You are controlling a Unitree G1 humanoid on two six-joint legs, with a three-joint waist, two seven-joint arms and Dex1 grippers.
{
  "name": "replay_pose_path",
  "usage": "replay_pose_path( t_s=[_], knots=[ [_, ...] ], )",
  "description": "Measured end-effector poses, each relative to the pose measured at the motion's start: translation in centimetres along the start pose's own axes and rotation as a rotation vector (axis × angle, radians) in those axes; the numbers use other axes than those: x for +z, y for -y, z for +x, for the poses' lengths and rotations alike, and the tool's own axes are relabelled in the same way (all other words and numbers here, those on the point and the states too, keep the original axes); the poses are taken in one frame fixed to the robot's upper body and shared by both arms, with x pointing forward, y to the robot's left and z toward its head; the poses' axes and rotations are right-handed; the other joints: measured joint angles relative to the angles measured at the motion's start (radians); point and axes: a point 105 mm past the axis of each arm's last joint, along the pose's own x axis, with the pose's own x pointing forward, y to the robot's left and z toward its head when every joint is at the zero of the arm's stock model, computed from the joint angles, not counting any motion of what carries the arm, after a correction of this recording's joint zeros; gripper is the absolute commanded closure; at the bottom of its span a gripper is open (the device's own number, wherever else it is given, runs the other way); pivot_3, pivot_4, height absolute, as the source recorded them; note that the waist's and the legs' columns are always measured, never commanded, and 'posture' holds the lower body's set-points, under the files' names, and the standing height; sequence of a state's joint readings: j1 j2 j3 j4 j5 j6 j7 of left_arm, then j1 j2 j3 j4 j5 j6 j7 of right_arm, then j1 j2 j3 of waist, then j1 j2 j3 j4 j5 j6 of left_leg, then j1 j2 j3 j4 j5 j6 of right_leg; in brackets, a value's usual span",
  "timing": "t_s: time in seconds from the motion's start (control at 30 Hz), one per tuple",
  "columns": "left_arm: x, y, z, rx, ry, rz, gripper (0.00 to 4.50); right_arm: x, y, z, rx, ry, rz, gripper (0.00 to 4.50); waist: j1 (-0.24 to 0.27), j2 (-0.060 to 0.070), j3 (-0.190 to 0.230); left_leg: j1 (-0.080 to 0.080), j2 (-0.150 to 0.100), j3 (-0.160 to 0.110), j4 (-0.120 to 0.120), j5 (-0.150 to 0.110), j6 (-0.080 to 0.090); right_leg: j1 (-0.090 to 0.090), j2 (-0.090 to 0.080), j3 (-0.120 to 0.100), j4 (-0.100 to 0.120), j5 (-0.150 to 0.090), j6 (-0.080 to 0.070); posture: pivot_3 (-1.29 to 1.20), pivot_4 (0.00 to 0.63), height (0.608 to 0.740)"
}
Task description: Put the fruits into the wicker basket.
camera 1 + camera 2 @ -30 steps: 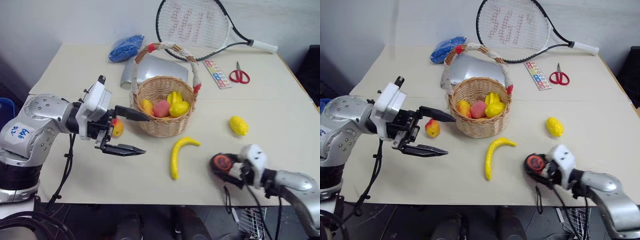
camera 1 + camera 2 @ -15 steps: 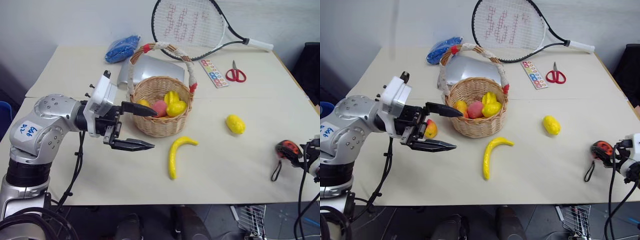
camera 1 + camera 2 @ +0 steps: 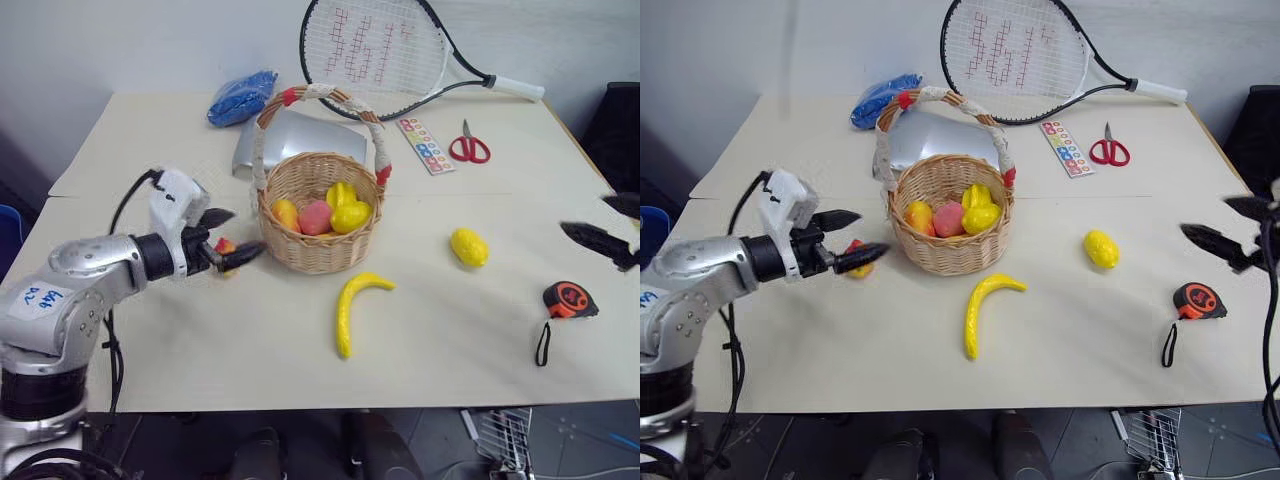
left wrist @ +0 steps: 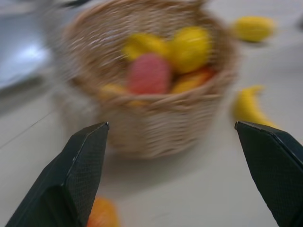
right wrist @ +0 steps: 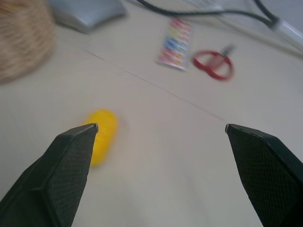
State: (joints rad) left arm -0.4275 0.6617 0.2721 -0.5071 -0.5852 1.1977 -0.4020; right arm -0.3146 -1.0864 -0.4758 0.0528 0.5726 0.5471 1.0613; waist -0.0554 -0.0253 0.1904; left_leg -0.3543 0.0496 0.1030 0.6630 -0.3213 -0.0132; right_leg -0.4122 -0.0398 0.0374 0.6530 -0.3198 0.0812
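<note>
The wicker basket [image 3: 318, 252] stands mid-table and holds orange, pink and yellow fruits [image 3: 316, 215]. Just left of it lies a red-and-yellow peach [image 3: 226, 246], partly hidden behind my left gripper [image 3: 245, 230]. That gripper is open and points at the basket, with nothing between its fingers; its wrist view has the basket [image 4: 151, 118] ahead and the peach [image 4: 102, 215] low by one finger. A banana [image 3: 352, 305] lies in front of the basket and a lemon [image 3: 469, 247] to its right. My right gripper [image 3: 583, 212] hangs open above the table's right edge, facing the lemon [image 5: 101, 135].
An orange-and-black tape measure [image 3: 570, 298] lies at the right, below the right gripper. At the back are a tennis racket [image 3: 380, 50], red scissors [image 3: 470, 148], a colour strip [image 3: 428, 145], a blue bag [image 3: 240, 95] and a silver object [image 3: 290, 135] behind the basket.
The right gripper took the tape measure to the table's right side, let it go and rose, open. The left gripper sank, drew back to the left and turned, its fingers now by the peach.
</note>
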Motion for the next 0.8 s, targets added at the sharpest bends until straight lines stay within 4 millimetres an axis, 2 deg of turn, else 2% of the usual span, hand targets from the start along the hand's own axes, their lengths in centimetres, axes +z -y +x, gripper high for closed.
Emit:
replay_pose_path(
  t_s=[0.07,0.2,0.33,0.47,0.6,0.8],
  knots=[
    [-1.2,0.6,-0.4,0.052,-0.045,-0.048,0.0,2.0,-2.8,0.8,0.155,0.05,-0.008,0.04,0.004,-0.003,0.001,-0.002,0.0,-0.003,0.0,0.0,-0.001,-0.001,0.0,-0.002,-0.001,0.0,0.0,0.0,0.15,0.74],
    [-1.7,1.2,-1.1,0.162,-0.033,-0.146,0.0,4.5,-9.3,1.8,0.495,0.077,0.017,0.04,0.027,-0.003,0.002,-0.004,-0.001,-0.006,0.001,0.0,-0.001,0.0,-0.001,-0.005,-0.003,0.0,0.0,0.0,0.15,0.74],
    [-3.9,-0.6,-1.4,0.317,-0.11,-0.248,0.0,6.3,-13.0,2.3,0.674,0.115,-0.03,0.04,0.031,-0.004,0.002,-0.004,-0.003,-0.007,0.002,0.0,0.0,0.001,-0.003,-0.006,-0.004,0.001,0.0,0.0,0.15,0.74],
    [-4.5,-1.0,-0.1,0.339,-0.12,-0.307,0.0,6.5,-14.5,3.1,0.714,0.154,-0.033,0.04,0.031,-0.007,0.001,-0.004,-0.003,-0.007,0.002,0.0,0.001,0.003,-0.004,-0.007,-0.007,0.003,0.0,0.0,0.15,0.74],
    [-4.7,-1.4,1.0,0.328,-0.108,-0.32,0.0,6.4,-15.0,3.6,0.71,0.17,-0.013,0.04,0.03,-0.007,0.001,-0.006,-0.002,-0.007,0.001,-0.001,0.001,0.001,-0.004,-0.008,-0.008,0.003,0.0,0.0,0.15,0.74],
    [-5.5,-2.8,3.6,0.305,-0.158,-0.252,0.0,6.0,-15.6,3.9,0.706,0.184,0.001,0.04,0.03,-0.007,0.001,-0.007,-0.002,-0.006,0.001,-0.001,0.001,0.0,-0.005,-0.009,-0.009,0.003,0.0,0.0,0.15,0.74]
  ],
)
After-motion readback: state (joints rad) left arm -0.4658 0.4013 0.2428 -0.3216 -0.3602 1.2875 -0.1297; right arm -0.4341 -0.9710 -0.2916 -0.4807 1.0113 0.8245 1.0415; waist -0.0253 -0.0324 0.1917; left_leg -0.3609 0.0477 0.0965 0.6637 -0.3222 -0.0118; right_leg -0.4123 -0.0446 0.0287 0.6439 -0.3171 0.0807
